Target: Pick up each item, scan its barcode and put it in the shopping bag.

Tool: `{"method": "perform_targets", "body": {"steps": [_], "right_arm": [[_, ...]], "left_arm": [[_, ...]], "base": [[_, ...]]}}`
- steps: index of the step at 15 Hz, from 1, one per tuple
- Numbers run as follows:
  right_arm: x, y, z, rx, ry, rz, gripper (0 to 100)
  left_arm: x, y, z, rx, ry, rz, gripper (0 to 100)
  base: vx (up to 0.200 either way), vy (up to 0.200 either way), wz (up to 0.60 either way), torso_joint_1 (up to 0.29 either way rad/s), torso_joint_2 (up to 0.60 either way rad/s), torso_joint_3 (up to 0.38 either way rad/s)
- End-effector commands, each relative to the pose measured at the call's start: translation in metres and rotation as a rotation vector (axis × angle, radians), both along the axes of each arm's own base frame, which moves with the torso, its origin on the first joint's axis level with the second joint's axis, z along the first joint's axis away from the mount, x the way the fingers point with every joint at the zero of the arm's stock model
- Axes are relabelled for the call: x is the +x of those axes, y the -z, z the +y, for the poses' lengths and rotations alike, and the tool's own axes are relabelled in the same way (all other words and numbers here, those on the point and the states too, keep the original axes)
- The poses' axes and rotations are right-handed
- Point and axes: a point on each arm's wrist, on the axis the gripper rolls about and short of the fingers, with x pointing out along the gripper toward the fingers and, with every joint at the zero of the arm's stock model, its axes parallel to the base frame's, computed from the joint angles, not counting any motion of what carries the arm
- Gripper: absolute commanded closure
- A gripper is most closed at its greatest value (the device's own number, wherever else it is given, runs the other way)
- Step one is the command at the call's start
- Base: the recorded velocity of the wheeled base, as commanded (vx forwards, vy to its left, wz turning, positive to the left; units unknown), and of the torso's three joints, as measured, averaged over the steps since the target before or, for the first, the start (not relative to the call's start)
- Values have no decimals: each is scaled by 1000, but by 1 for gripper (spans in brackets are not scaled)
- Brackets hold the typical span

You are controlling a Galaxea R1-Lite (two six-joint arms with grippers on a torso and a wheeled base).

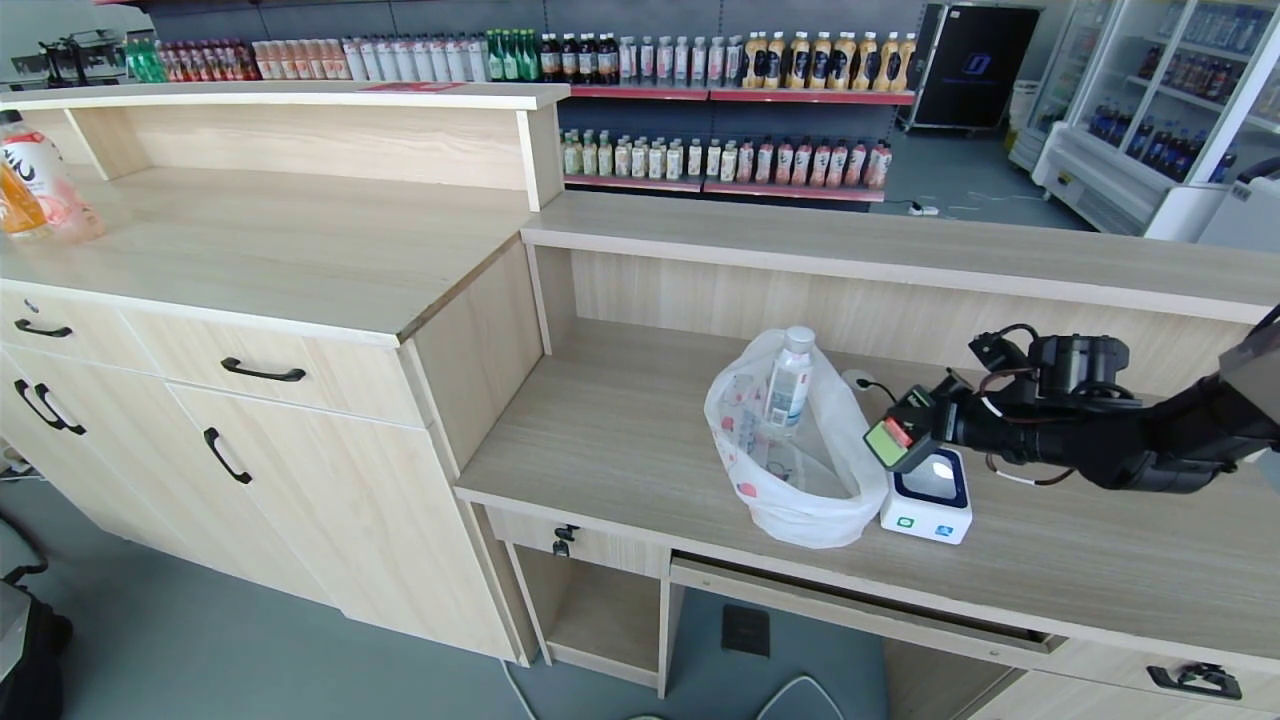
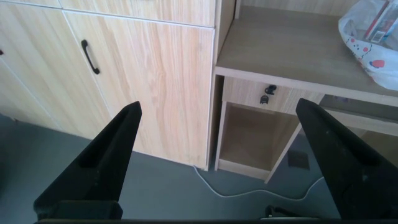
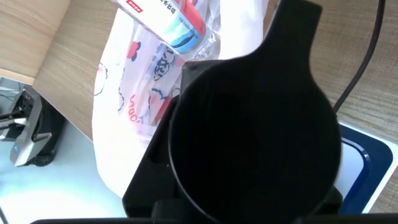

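R gripper [image 1: 908,436] clamped on small item [image 1: 890,445] w/ green-red face, tilted down at scanner [image 1: 925,500] just under the jaws, prob. to present barcode to its window. Shopping bag [image 1: 790,490] just beside, mouth open, 1 bottle [image 1: 788,380] standing inside. Handy for the drop. L gripper [image 2: 219,109] spread wide, empty, parked low beside desk [image 1: 620,430].

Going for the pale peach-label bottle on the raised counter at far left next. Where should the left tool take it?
Grip the bottle around its mid-body, coming in level from the robot's right. It stands upright, and an orange bottle crowds its left, so the open counter side probably gives room.
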Motion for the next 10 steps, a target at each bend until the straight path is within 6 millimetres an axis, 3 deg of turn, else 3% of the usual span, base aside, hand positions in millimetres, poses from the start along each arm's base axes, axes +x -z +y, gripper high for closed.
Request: {"method": "perform_targets", "body": {"steps": [1,2,3,4,5,6,7,10], "right_arm": [[-2,-8,0,-8,0,-22,100],[-22,-34,0,-70,0,-100,100],[-45,-47,-2,-183,18,-156,100],[-76,-54,-12,-370,60,-196,100],[-92,-56,-18,-480,78,-210,100],[-131,-65,-36,-737,96,-252,100],[-149,-74,-42,-854,86,-292,100],[-160,-86,-36,-929,48,-380,100]], "left_arm": [[0,0,0,0,-2,1,0],[0,0,0,0,0,1,0],[0,0,0,0,0,1,0],[0,0,0,0,0,1,0],[0,0,0,0,0,1,0],[0,0,0,0,0,1,0],[0,0,0,0,0,1,0],[0,0,0,0,0,1,0]], "base": [[0,0,0,0,0,0],[0,0,0,0,0,0],[0,0,0,0,0,0],[0,0,0,0,0,0],[0,0,0,0,0,0],[0,0,0,0,0,0],[0,0,0,0,0,0],[0,0,0,0,0,0]]}}
